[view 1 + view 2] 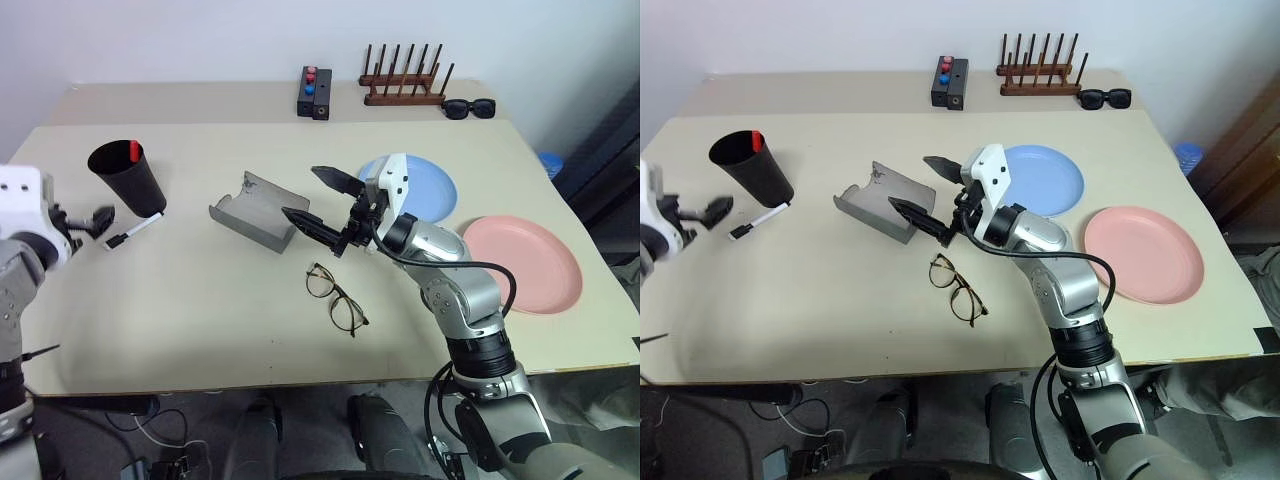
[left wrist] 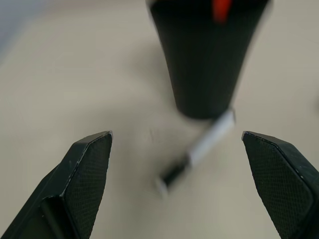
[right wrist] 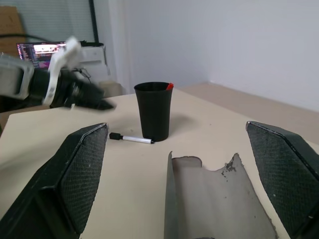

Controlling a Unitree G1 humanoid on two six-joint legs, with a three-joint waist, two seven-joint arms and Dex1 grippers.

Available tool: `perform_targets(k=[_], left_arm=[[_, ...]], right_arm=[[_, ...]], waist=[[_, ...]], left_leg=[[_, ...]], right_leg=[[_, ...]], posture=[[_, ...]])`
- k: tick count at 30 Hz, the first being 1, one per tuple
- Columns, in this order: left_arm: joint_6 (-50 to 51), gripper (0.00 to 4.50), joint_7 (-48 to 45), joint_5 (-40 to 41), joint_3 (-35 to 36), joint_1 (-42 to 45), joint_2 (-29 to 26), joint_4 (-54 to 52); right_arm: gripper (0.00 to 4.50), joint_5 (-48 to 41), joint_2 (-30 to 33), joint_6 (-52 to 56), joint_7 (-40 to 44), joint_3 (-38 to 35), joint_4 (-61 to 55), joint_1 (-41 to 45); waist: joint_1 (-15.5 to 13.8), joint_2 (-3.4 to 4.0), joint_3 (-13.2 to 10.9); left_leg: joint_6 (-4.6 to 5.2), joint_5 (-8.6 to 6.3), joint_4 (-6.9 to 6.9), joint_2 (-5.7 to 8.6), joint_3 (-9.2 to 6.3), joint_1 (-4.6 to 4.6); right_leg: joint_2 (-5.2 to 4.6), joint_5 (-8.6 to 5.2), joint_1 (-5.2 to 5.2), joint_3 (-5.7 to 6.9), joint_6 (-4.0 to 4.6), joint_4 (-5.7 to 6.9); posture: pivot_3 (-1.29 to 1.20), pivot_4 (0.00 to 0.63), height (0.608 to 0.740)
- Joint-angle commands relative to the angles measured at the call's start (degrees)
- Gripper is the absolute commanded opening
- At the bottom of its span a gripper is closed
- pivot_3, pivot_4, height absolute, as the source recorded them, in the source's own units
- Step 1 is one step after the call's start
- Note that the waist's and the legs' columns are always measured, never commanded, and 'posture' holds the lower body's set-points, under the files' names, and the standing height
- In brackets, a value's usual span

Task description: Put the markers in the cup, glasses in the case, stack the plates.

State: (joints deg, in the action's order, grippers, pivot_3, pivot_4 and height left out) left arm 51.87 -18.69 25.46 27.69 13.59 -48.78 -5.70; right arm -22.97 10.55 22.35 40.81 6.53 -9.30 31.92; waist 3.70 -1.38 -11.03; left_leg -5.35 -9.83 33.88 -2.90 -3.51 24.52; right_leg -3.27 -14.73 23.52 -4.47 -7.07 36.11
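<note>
Nearest my head camera, the glasses [image 1: 336, 297] lie on the bench [image 1: 200, 330], lenses flat, apart from everything else. Just beyond them my right gripper [image 1: 320, 200] hangs over the bench with its jaws spread wide and nothing between them, one fingertip close to the open end of the case [image 1: 252, 210]. That grey case lies with its flap folded back, and I see nothing inside it. To the right of the gripper sits the light blue plate [image 1: 430, 190], partly behind my wrist, and further right the salmon pink plate [image 1: 525, 262], near it but not stacked; both are bare. On the left side stands the cup [image 1: 128, 178], upright, with the red end of the red marker [image 1: 134, 151] showing at its rim, so that one is in. The white marker [image 1: 135, 231] lies on the bench right at the cup's base. My left gripper [image 1: 88, 222] hovers just left of that marker, jaws wide apart and holding nothing. Along the back edge stand a small black box [image 1: 315, 93] with red and blue buttons, a wooden rack [image 1: 404, 80] of dark pegs, and black sunglasses [image 1: 468, 107]. No readable writing on any item.
</note>
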Motion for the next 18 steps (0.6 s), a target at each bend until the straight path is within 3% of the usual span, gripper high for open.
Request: perform_targets(k=[1, 10, 18], left_arm=[[1.9, 4.29, -2.6, 0.2, -1.4, 2.2, -1.6, 2.0], [-1.0, 4.29, -9.7, -6.0, -13.5, 14.4, -3.5, 23.0], [-7.0, 4.29, -14.5, -11.1, -19.7, 24.9, -2.3, 37.2]], right_arm=[[4.5, -1.1, 0.2, -0.7, 0.9, -0.1, -0.9, 0.3], [4.5, -0.8, 0.5, -0.5, 1.1, -0.1, -1.7, -0.7], [4.5, -1.8, 7.9, 1.7, 5.5, -0.5, -5.3, -5.2]], waist=[[-0.1, 0.0, 0.0], [-0.1, 0.0, 0.0], [-0.8, -0.01, 0.0]], left_leg=[[0.0, 0.0, 0.0, 0.0, 0.0, 0.0], [0.01, 0.0, -0.03, 0.0, 0.01, 0.02], [0.01, 0.01, -0.03, 0.0, 0.03, 0.06]], right_leg=[[0.0, 0.0, 0.01, 0.01, 0.01, 0.0], [0.02, 0.0, 0.08, 0.01, -0.01, 0.03], [0.02, -0.01, 0.09, 0.0, -0.06, 0.04]], posture=[[0.0, 0.15, 0.74], [0.0, 0.15, 0.74], [0.0, 0.15, 0.74]])
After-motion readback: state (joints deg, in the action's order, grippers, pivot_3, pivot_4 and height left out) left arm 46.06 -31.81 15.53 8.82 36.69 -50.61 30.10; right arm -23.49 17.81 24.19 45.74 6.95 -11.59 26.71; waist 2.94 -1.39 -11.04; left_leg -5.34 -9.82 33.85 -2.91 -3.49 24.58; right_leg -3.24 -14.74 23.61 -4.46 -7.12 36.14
